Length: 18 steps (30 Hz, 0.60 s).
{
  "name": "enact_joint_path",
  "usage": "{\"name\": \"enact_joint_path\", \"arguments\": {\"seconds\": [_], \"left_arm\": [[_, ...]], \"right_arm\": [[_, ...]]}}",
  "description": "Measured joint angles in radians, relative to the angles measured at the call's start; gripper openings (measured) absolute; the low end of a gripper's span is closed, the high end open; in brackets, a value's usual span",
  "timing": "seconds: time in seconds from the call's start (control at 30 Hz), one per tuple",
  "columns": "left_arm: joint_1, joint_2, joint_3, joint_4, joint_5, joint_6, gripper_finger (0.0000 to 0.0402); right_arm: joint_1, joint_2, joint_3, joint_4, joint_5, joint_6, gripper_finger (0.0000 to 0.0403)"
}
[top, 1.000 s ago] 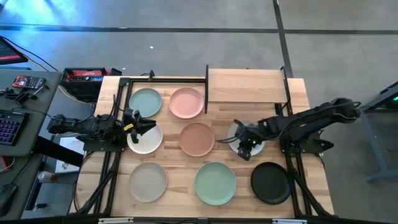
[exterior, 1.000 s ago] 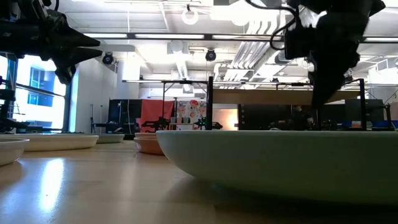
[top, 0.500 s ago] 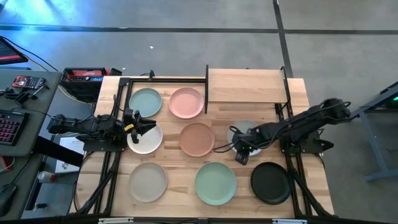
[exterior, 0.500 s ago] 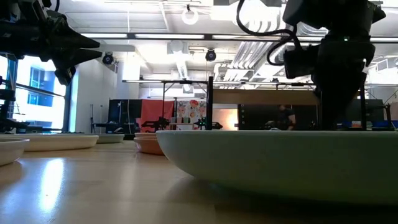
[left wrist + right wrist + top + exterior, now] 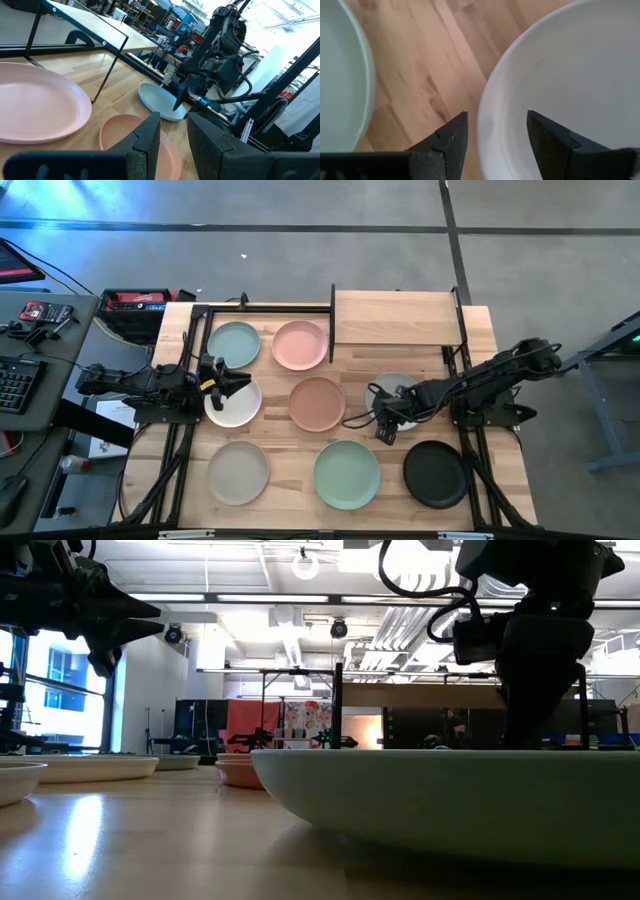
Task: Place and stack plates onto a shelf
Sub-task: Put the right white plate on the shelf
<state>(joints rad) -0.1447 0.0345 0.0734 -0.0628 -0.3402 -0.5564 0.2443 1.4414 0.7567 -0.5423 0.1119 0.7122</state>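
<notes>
Having dropped within 1 second, the right gripper (image 5: 495,132) straddled the grey plate's (image 5: 570,85) rim with fingers apart, ready to grasp, the empty shelf (image 5: 397,319) just beyond, while the left gripper (image 5: 232,385) hovered over the white plate (image 5: 228,408).

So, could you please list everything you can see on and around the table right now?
plates: eight on the tabletop; pale teal, pink, white, terracotta, light grey, beige, mint green, black
shelf: one, light wood on black posts, far side, bare
keyboard: one, side desk to the left
left gripper: over the white plate, waiting
right gripper: open, straddling the light grey plate's rim
</notes>
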Motion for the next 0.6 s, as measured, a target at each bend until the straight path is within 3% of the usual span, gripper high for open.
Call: {"name": "enact_joint_path", "arguments": {"seconds": [0.6], "left_arm": [[0.000, 0.000, 0.000, -0.027, 0.000, 0.000, 0.0086]], "right_arm": [[0.001, 0.138, 0.006, 0.036, -0.018, 0.020, 0.0172]]}}
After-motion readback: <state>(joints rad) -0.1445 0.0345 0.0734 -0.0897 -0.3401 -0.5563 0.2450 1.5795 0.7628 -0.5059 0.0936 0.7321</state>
